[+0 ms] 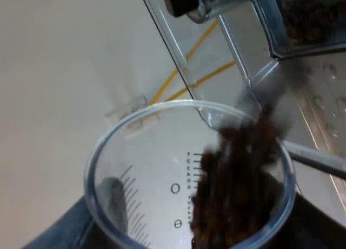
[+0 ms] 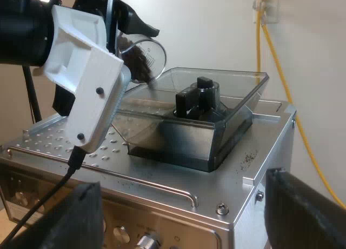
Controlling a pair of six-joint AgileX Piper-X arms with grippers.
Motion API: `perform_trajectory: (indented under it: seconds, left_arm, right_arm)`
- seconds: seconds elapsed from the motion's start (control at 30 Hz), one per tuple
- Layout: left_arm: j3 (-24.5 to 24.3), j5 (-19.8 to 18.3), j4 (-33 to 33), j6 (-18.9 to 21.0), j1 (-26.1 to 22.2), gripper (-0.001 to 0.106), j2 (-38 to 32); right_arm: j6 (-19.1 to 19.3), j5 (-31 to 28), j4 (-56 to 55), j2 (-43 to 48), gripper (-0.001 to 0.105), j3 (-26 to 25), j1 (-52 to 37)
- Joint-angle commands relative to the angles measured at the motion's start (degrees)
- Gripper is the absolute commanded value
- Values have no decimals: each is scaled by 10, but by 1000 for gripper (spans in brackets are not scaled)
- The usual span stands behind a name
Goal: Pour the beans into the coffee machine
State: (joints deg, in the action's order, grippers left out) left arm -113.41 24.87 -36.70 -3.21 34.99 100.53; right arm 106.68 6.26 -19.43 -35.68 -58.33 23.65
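Holds the measuring glass (image 1: 157, 206) clenched between the fingers of the left gripper (image 2: 132, 41), up over one edge of the hopper (image 2: 216, 116) on top of the espresso machine (image 2: 162, 179), with the right gripper (image 2: 181, 197) spread wide and empty by the machine's front. Risks scattering beans (image 1: 238, 173) onto the metal top beside the hopper, judging by the lip sitting at the rim rather than over the middle, most of all with a hasty tip or a sideways drift. Points the mouth toward the hopper, long axis slanting from base down to lip, beans crowded at that lip.
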Motion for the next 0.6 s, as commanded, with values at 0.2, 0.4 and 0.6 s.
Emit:
perform_trajectory:
  seconds: [0.2, 0.4, 0.6]
  left_arm:
    - [-4, -16, 10, -53, 2, 30, -3]
    - [-4, -37, 10, -89, 2, 30, -3]
    - [-4, -37, 10, -89, 2, 30, -3]
  right_arm:
    - [0, 3, 6, 5, 64, -8, 0]
    - [0, 3, 6, 5, 64, -8, 0]
    - [0, 3, 6, 5, 64, -8, 0]
